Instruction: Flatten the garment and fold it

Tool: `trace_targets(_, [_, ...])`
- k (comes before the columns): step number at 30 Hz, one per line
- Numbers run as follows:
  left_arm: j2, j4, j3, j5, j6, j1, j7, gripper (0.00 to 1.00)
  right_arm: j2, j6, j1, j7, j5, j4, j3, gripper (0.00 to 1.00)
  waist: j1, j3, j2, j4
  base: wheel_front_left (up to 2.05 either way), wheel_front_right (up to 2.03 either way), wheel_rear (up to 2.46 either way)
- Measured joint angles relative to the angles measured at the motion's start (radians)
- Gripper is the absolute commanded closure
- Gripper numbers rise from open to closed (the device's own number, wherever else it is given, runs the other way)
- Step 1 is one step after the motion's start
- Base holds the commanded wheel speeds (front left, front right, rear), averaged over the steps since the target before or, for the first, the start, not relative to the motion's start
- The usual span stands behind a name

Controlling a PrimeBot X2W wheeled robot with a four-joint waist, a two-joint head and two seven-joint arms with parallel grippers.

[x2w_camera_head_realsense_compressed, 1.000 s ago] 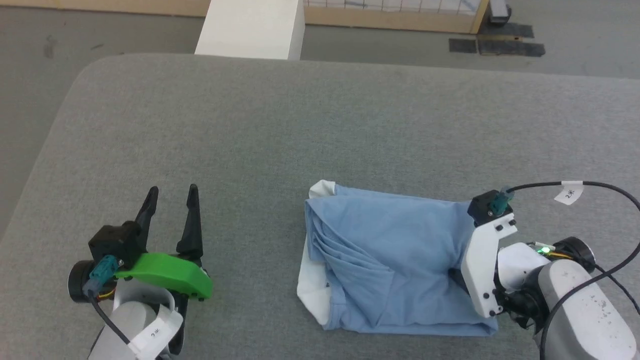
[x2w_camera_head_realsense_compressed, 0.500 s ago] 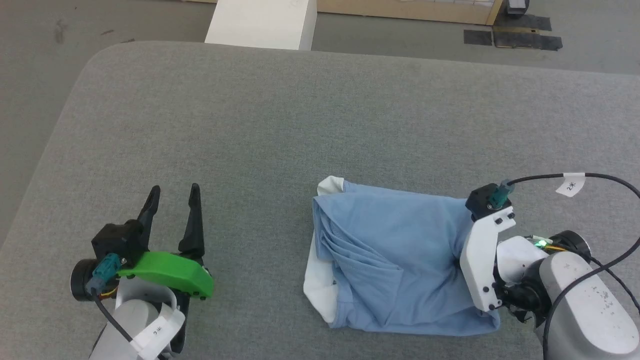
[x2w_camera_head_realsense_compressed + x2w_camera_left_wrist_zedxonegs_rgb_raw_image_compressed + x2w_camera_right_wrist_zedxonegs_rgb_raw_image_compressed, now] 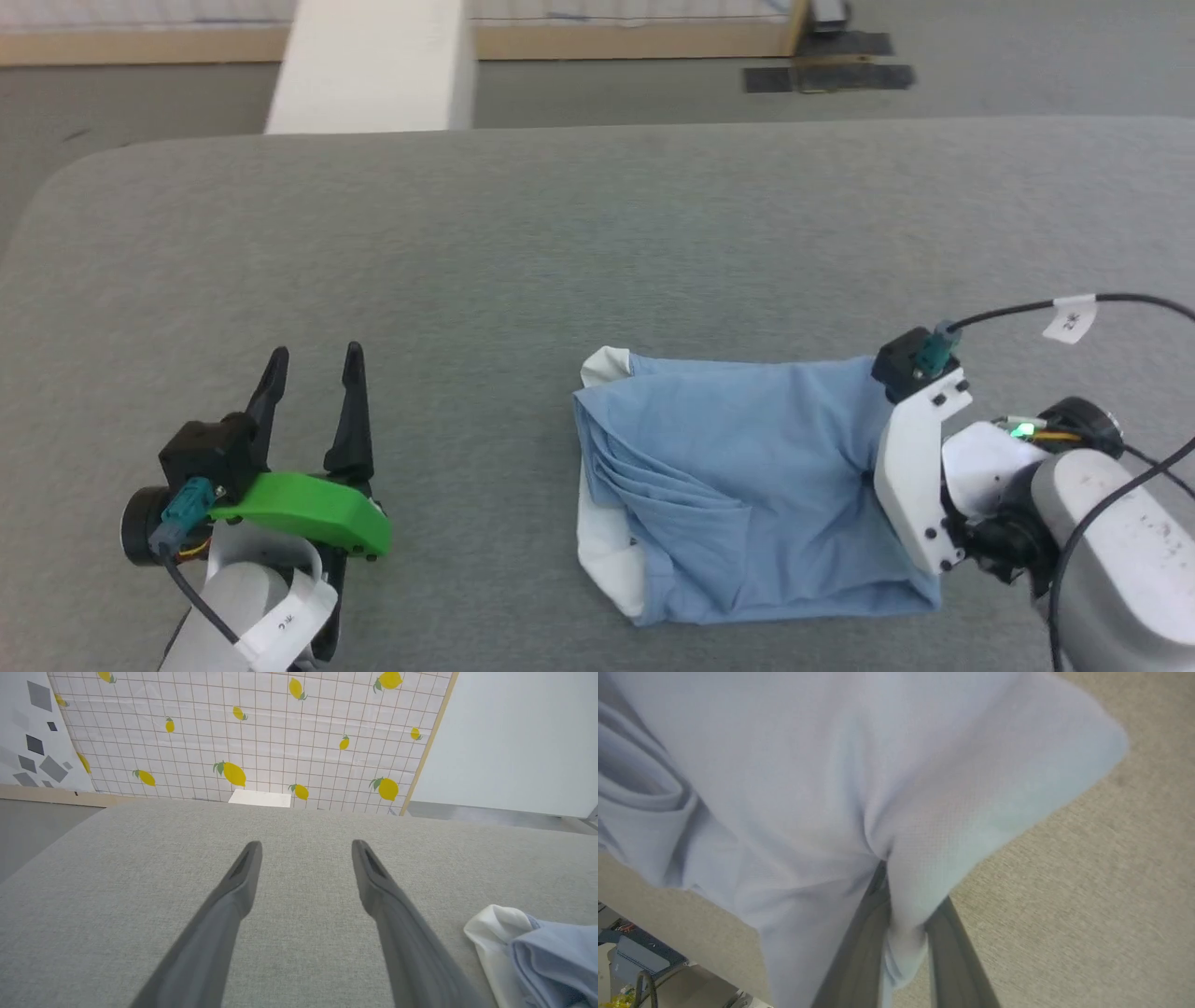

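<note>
The worktop is a broad slab covered in grey woven fabric, rounded at its far left corner, with a grey floor beyond its far edge. The garment lies directly on it in the near right part, a light blue bundle folded to a rough rectangle, with creases fanning across its left half and white fabric along its left edge.

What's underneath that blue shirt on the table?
The garment lies on the grey padded table; white cloth peeks out beneath its left edge. The right claw pinches its right side. Whatever else lies underneath is covered.
</note>
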Motion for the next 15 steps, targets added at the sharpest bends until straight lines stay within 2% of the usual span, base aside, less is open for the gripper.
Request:
trace_targets(10, [0.024,-0.055,-0.013,0.009,0.006,-0.042,0.032,0.0,-0.089,0.0,-0.108,-0.035,0.031,0.033,0.005,1.0,0.0,0.039,0.0,-0.195,0.0,0.0,0.0])
trace_targets(15, [0.045,-0.116,-0.017,0.023,0.011,-0.089,0.061,0.0,-0.144,0.0,-0.156,-0.079,0.032,0.066,-0.035,1.0,0.0001,0.103,0.0,-0.249,0.0,0.0,0.0])
